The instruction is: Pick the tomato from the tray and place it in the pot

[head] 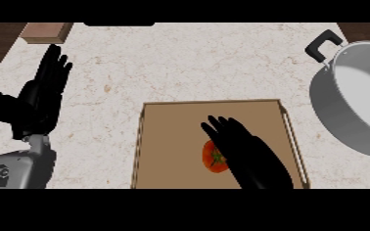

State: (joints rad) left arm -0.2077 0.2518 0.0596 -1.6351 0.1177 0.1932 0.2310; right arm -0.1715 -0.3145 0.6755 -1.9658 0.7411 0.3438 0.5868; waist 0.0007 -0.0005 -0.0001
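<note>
1. The tomato (212,157) lies on the tray (168,127), in its near half and a little right of the middle. It is roundish, so no long axis dictates the grasp.
2. The right hand (244,149) is over the tomato, its fingers fairly straight and spread, pointing away and to the left. It holds nothing. The tomato shows only along the hand's left edge, the rest hidden beneath it.
3. In my judgement the coming move turns on this offset: the tomato sits slightly left of the palm, so the fingers must curl down and around from the right.
4. The pot (345,103) stands to the right of the tray, apart from it, on this hand's side.
5. The left hand (42,95) rests open at the left edge, fingers up, well apart from the tray.
</note>
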